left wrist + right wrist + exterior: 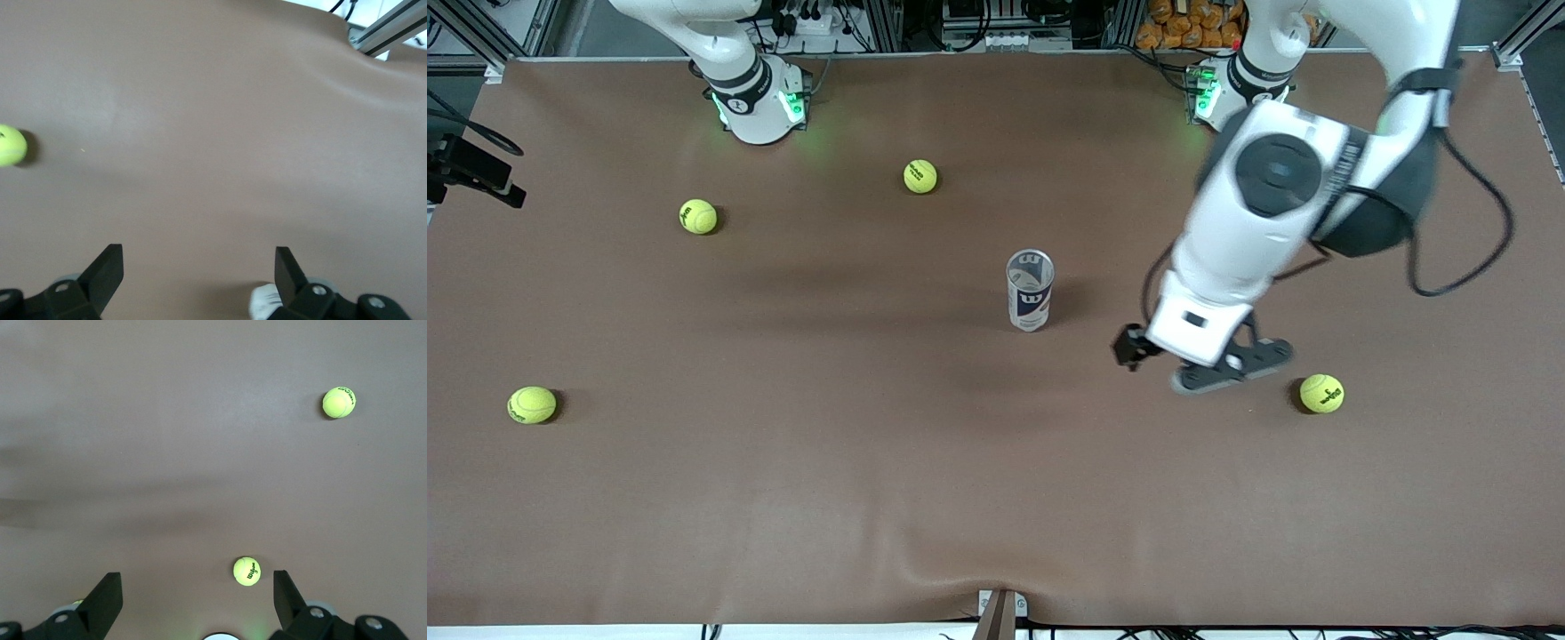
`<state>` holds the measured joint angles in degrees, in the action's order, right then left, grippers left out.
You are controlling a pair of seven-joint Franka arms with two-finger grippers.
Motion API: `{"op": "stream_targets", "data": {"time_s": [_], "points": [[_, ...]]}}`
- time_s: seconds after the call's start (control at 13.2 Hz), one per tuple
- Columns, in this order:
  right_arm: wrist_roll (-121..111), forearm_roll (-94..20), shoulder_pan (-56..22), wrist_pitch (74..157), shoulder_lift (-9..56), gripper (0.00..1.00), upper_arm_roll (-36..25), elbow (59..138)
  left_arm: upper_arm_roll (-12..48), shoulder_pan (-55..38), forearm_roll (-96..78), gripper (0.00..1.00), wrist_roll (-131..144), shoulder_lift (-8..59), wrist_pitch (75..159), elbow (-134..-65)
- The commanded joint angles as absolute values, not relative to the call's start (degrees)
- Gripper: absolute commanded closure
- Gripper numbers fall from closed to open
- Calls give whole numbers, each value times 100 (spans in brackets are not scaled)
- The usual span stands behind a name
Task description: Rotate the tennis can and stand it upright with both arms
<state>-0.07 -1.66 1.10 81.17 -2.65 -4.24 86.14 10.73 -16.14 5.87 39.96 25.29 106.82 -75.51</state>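
We find the tennis can (1030, 291) standing upright on the brown table (871, 480), roughly at the middle of the surface, its silvery rim and open mouth facing up and the navy and white label with the "W" logo turned toward the front camera. Nothing touches it.

The left arm (1254, 222) reaches out from its base and hangs high over the table, toward the left arm's end from the can. We see the left gripper (199, 267) with its fingers spread wide and nothing between them; only bare table lies beneath it. One tennis ball (1321, 393) rests just beside this gripper's spot, slightly nearer the front camera.

The right arm (720, 53) waits reached out to its own end of the table. We see the right gripper (197, 590) in its own wrist view and at the edge of the front view, high over the table, fingers spread wide and empty.

We count three further positions: a second ball (920, 176) and a third ball (698, 216) lie near the right arm's base, well apart from the can; a fourth ball (532, 404) lies near the right arm's end of the table.
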Motion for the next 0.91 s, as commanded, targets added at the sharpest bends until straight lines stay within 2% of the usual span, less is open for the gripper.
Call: {"op": "stream_targets", "data": {"time_s": [0.0,0.38,0.53,0.84], "points": [[88,-281,132,8112,-299,0,-396,8569,1160,-943,212,0,2939,2259,10512,-7673],[79,-281,106,8121,-299,0,-378,8569,1055,-176,246,0,1416,2067,10021,-7673],[79,-273,71,8130,-299,0,-352,8569,740,-193,255,0,1328,1742,9626,-7673],[70,-264,70,8148,-299,0,-352,8526,712,-263,246,0,1152,794,8562,-7988]]}}
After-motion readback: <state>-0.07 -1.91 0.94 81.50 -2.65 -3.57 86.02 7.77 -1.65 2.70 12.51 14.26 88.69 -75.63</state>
